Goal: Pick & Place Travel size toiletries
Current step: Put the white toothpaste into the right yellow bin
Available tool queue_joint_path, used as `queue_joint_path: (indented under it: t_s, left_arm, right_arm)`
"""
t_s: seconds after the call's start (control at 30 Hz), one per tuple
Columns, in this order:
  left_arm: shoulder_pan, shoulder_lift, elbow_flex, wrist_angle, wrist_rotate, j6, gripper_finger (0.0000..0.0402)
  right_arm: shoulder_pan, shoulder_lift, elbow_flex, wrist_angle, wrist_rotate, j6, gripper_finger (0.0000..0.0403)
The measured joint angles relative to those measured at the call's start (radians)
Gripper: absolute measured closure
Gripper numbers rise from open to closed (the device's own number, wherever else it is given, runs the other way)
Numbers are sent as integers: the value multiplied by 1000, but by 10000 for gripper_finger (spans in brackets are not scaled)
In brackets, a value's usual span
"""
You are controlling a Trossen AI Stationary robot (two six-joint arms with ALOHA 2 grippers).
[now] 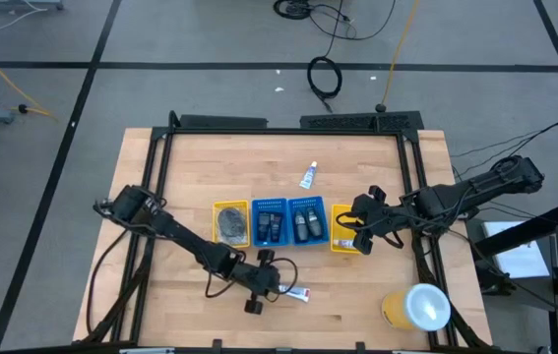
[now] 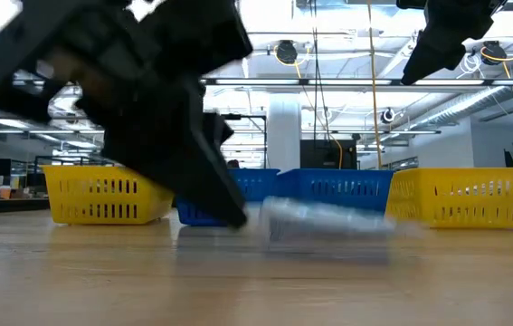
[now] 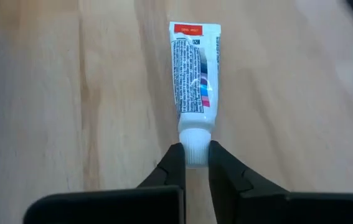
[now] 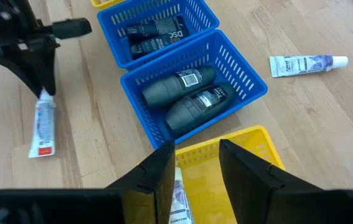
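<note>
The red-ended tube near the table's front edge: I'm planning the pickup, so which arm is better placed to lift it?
Left. The left gripper already has its jaws around the cap of the red-ended tube, which is held just above the table. The right gripper hangs open over the yellow tray, well away.

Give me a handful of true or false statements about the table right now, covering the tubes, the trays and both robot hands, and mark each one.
1. The left hand is closed on the cap end of a white tube with a red end. True.
2. That tube is already inside a yellow tray. False: it is held just above the bare wooden table, in front of the row of trays.
3. The right hand is open above the right yellow tray. True.
4. Both blue trays are empty. False: each of the blue trays holds dark bottles.
5. A second tube with a blue end lies on the table beyond the trays. True.
</note>
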Motion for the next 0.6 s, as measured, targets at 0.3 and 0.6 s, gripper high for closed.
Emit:
queue_joint_path:
  t_s: [0.3, 0.6]
  left_arm:
    - [1, -96, 1, 16, -42, 15, 371]
    - [-2, -230, 1, 1, -280, 163, 377]
  right_arm:
    - [0, 0, 0, 28, 0, -29, 284]
    - [0, 0, 0, 89, -3, -64, 284]
